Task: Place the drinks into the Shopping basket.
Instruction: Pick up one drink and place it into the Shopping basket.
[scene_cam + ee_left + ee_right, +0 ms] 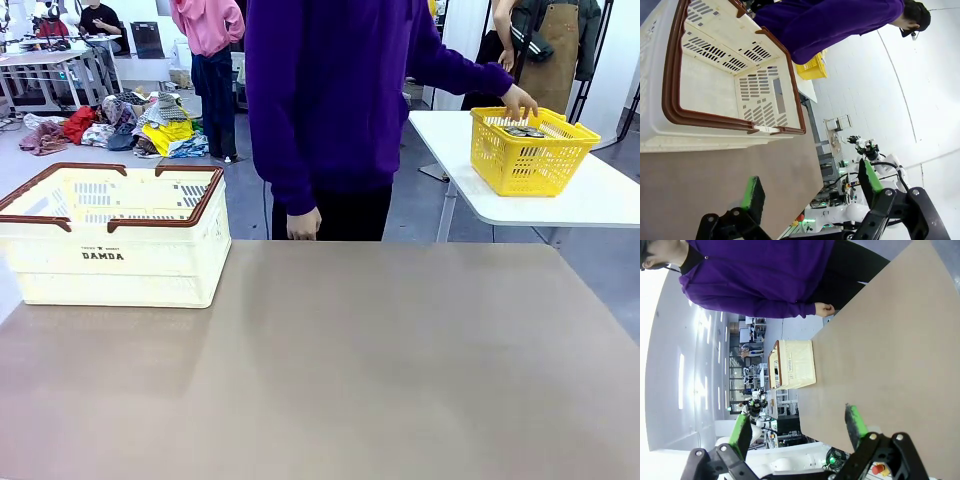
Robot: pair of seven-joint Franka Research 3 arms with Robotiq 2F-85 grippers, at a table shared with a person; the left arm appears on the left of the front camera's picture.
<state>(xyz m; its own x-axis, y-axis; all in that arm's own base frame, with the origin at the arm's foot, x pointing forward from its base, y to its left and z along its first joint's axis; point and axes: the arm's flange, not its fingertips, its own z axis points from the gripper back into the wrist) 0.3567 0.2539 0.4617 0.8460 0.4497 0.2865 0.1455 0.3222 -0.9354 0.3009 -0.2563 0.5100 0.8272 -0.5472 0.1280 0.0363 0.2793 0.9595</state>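
Cream crate at ten o'clock; cans in the yellow basket at two o'clock.

The Shopping basket [110, 240] is a cream-white slotted crate with a dark brown rim and handles, "DAMDA" printed on its near side; it stands on the brown table [380, 380] toward ten o'clock; the drinks [522, 131] show as round can tops inside a yellow mesh basket [530, 165] on a white side table [600, 200] at two o'clock, their colours too small to tell; the person's hand [520, 100] is at that basket's far rim; the left gripper [810, 187] and the right gripper [799, 427] each have fingers spread wide apart, holding nothing.
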